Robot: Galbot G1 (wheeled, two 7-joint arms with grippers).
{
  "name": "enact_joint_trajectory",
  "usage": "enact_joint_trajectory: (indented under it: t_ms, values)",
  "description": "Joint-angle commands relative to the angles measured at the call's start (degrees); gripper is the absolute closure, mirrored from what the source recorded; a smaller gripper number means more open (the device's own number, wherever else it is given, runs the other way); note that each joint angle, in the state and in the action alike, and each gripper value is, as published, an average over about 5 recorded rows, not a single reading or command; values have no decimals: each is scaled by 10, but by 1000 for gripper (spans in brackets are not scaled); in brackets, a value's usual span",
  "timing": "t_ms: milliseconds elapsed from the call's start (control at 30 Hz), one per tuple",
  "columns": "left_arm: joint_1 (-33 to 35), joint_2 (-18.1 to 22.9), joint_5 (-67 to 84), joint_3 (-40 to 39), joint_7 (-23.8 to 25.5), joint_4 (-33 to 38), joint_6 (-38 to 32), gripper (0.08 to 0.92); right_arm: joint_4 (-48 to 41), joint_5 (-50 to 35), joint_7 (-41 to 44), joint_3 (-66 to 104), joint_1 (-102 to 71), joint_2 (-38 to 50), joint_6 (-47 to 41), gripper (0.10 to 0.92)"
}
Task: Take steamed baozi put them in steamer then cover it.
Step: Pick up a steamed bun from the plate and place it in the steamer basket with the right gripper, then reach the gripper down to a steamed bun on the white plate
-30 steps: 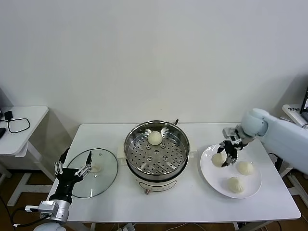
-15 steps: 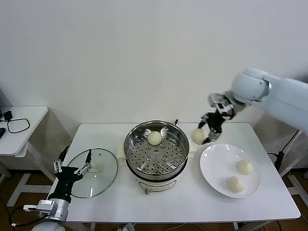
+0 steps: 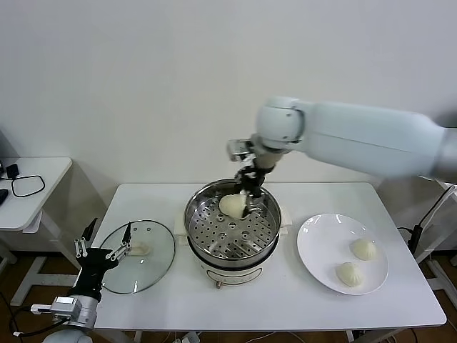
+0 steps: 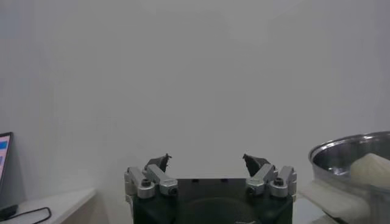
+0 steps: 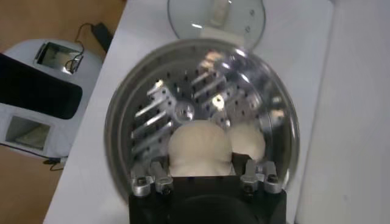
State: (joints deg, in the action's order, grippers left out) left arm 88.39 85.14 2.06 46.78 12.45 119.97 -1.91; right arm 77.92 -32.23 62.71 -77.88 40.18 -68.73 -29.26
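Hovering inside steamer (image 3: 232, 227) rim, right pincer (image 3: 248, 190) grips baozi (image 5: 200, 148).

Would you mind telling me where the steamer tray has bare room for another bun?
The perforated steel tray of the round steel steamer is bare across its near half. The far rim is crowded: one off-white bun lies there, and the right gripper holds another beside it.

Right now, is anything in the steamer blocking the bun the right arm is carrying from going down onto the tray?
Nothing visible blocks it. The right gripper holds a baozi over the steamer, beside the bun already inside. The cover lies off to the side.
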Motion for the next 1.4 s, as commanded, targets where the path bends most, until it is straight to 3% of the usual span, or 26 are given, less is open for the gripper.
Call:
enact_joint_trajectory:
  t_ms: [33, 500, 700, 1067, 1400]
  values:
    - [-2, -3, 0, 5, 1, -4, -1, 177, -149, 41, -1, 7, -87, -141, -6, 330]
    - [-5, -4, 0, 8, 4, -15, -3, 177, -184, 65, 9, 16, -125, -164, 1, 328]
    - [-4, -3, -2, 6, 3, -16, -4, 177, -144, 59, 16, 16, -101, -119, 2, 233]
    - [1, 1, -9, -5, 0, -4, -4, 177, 9, 60, 87, 27, 39, 154, 55, 203]
    - [7, 4, -13, -9, -2, 9, -4, 177, 85, 199, 157, 26, -8, 369, 157, 203]
